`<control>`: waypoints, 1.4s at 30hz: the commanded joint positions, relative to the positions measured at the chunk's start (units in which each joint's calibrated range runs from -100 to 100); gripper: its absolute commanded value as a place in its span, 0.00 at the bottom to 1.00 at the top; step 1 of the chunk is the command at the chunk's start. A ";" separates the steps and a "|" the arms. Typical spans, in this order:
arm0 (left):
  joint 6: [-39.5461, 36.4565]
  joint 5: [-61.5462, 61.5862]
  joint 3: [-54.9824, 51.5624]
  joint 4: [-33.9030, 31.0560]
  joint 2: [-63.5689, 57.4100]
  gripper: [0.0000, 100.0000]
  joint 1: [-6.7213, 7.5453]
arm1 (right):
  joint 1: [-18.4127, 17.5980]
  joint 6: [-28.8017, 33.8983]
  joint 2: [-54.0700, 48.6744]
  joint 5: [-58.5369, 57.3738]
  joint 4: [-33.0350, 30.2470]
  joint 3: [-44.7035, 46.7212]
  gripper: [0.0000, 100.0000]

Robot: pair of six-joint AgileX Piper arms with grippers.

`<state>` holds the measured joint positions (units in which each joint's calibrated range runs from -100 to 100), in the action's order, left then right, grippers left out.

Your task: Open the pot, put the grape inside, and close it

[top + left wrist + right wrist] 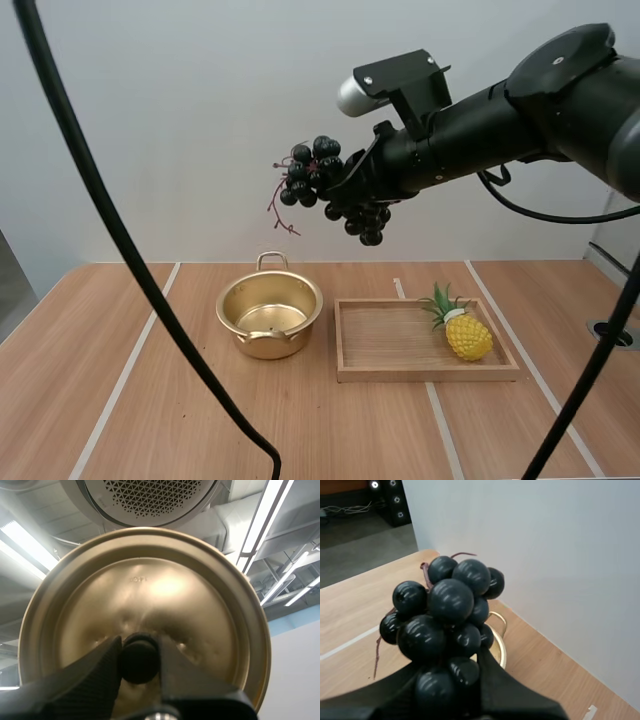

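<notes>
The left pincer [140,656] is clamped on the lid [165,590] by its knob [139,662], and the right pincer [345,192] pinches the grape bunch [315,168] by its lower berries, high above the tabletop [180,420]. Released from up here, the bunch could miss the open pot [268,346], glancing off the rim toward the tray [400,373].

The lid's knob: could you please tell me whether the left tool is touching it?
Touching. The left wrist view shows the left tool pinching the black knob of the lid from both sides.

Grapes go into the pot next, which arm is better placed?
Right. The right jaws hold the grapes aloft near the open pot; the left jaws are pinching the knob of the lid.
</notes>
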<state>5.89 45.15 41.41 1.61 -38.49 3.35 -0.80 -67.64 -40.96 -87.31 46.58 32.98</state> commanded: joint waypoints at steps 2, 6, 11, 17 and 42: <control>-0.58 -1.96 0.29 -0.16 0.17 0.00 0.14 | -3.06 -0.99 3.29 -1.45 0.77 -0.70 0.00; -0.58 -1.96 0.29 -0.16 0.17 0.00 0.14 | -7.70 1.11 7.07 2.82 -2.64 -0.70 0.00; -0.58 -1.96 0.29 -0.16 0.17 0.00 0.14 | -12.88 4.33 12.02 15.14 -9.50 -0.70 0.00; -0.58 -1.96 0.29 -0.16 0.17 0.00 0.14 | -15.00 5.08 18.32 23.30 -10.32 -0.70 0.00; -0.58 -1.96 0.29 -0.16 0.17 0.00 0.14 | -15.06 4.67 34.85 39.63 -9.85 -6.77 0.00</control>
<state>5.89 45.15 41.41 1.51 -38.49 3.35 -15.78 -62.61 -6.87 -48.43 36.19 27.54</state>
